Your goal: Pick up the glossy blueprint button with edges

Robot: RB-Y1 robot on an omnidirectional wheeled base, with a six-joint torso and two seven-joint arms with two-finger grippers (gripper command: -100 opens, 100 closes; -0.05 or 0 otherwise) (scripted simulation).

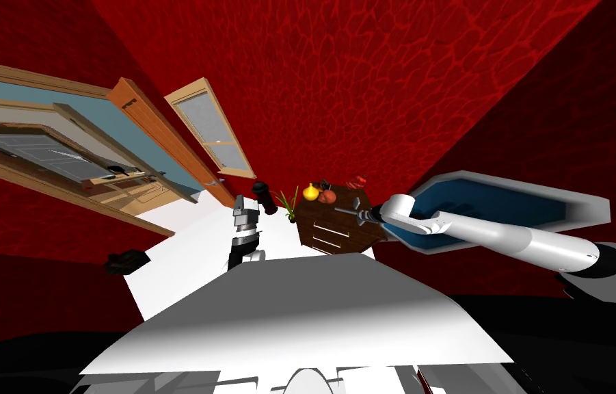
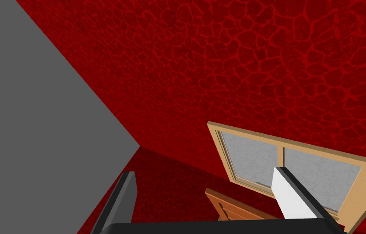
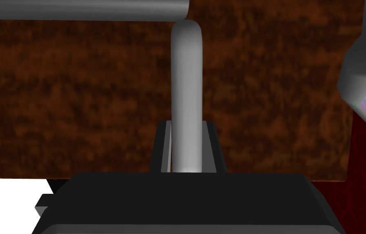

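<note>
My right gripper (image 3: 187, 126) is shut on a grey bar handle (image 3: 186, 73) on the front of a dark brown wooden cabinet (image 3: 76, 101). In the head view, the right arm reaches from the right to that cabinet (image 1: 313, 222), with the gripper (image 1: 352, 213) at its drawer fronts. On the cabinet top lie a yellow round thing (image 1: 310, 193), an orange-red one (image 1: 327, 197), a red item (image 1: 356, 182) and a small grey piece (image 1: 356, 203). I cannot make out which of them is the button. My left gripper (image 2: 206, 195) is open and empty, raised left of the cabinet (image 1: 239, 202).
A grey tub with a blue inside (image 1: 576, 205) stands right of the cabinet, and its corner (image 3: 360, 81) is close to my right hand. A small green plant (image 1: 290, 205) is at the cabinet's left. An open wooden door (image 1: 163, 137) is at the left.
</note>
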